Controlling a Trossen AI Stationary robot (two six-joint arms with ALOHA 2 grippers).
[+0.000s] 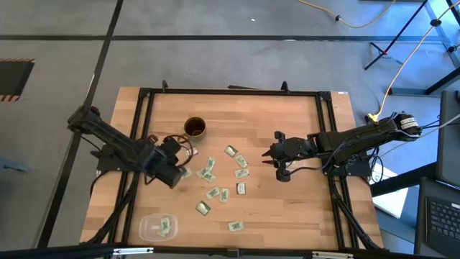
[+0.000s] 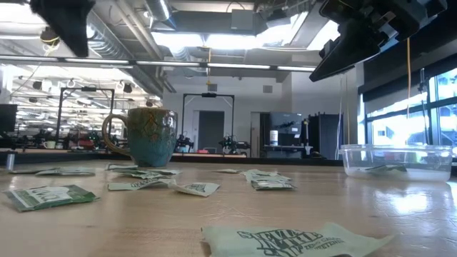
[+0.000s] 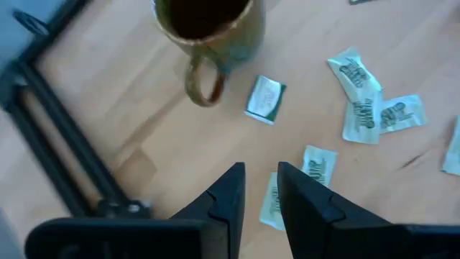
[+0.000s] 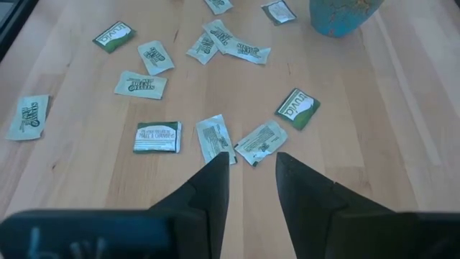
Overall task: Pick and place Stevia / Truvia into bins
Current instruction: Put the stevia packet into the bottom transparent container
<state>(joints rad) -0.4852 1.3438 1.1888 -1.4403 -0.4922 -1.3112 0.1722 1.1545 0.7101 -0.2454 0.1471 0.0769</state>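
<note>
Several green and white Stevia / Truvia sachets (image 1: 215, 183) lie flat on the wooden table, to the right of and nearer than the brown mug (image 1: 195, 128). A clear bin (image 1: 158, 227) stands near the table's front left, with a few sachets in it. My left gripper (image 1: 181, 152) hangs open above the table, just nearer than the mug; a sachet (image 3: 272, 203) lies on the table below its fingers. My right gripper (image 1: 267, 156) hangs open at the right of the sachets, above bare wood. Neither gripper holds anything.
The mug (image 3: 208, 36) stands upright close to my left gripper, its handle turned toward it. A black frame (image 1: 140, 137) runs round the table's edges. The bin (image 2: 396, 160) has bare wood around it.
</note>
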